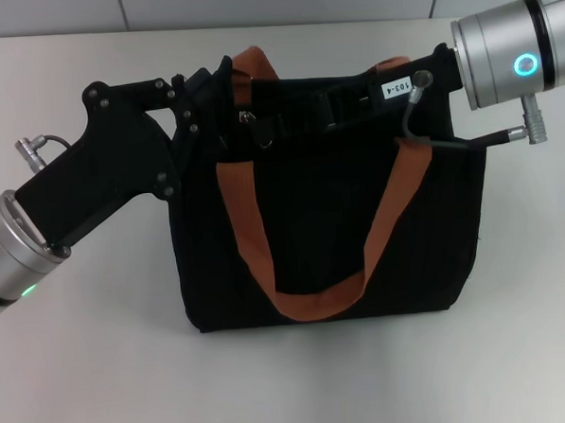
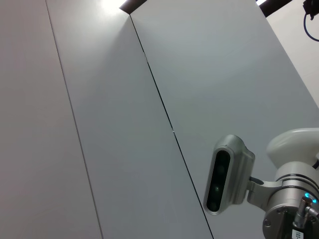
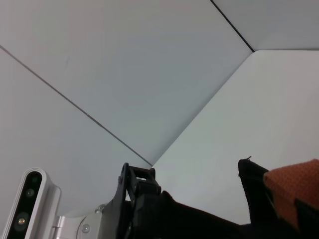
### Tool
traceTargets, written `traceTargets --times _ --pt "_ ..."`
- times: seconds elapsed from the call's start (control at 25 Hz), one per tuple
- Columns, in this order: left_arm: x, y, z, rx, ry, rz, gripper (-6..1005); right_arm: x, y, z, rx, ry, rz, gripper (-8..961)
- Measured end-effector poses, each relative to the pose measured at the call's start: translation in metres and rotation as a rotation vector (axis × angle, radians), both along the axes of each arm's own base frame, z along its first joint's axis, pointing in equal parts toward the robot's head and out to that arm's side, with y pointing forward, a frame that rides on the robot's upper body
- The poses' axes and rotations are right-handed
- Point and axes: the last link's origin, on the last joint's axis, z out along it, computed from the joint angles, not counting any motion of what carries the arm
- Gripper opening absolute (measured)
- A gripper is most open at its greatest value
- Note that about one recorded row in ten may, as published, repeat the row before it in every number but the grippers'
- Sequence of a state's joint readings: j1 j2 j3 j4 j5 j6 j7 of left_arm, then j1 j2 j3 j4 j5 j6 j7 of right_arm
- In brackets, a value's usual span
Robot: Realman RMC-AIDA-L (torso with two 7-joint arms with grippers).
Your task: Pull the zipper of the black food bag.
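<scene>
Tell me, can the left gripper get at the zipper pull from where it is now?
Probably yes. In the head view the left gripper is already at the top edge of the black food bag, and the zipper lies just beside it with the base of a strap handle between. The right gripper sits further along that edge.

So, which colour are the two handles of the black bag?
Orange-brown handles on the black food bag; the head view shows them best.

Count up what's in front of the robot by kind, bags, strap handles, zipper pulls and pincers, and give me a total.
Black food bag: 1
Orange-brown strap handles: 2, the far one only peeking out at the bag's top
Zipper pull: 1
Pincers: 2, left pincer and right pincer, both at the bag's top edge
Total: 6
</scene>
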State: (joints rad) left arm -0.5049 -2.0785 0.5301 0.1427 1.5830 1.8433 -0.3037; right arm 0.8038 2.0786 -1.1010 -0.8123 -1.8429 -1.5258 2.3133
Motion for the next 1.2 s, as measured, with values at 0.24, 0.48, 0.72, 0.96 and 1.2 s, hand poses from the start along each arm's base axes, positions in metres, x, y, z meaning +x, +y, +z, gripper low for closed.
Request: traceTargets --times 0.24,0.48,0.72,0.96,1.2 --pt "-0.002 -0.002 -0.001 -0.002 -0.007 0.011 88 -0.001 0.001 0.003 0.02 -0.008 0.014 -3" --pt "-0.005 -0.004 -0.001 0.002 -0.007 0.028 90 -0.001 0.002 0.003 0.023 -0.012 0.013 -2" --pt "-0.012 -0.006 0.002 0.026 -0.021 0.064 93 -0.002 0.006 0.007 0.049 -0.059 0.003 -1" --pt "-0.016 -0.01 0.003 0.039 -0.018 0.083 96 -0.001 0.007 0.008 0.057 -0.082 -0.006 0" --pt "-0.019 -0.011 0.005 0.052 -0.019 0.096 98 0.002 0.007 0.013 0.08 -0.096 -0.014 1"
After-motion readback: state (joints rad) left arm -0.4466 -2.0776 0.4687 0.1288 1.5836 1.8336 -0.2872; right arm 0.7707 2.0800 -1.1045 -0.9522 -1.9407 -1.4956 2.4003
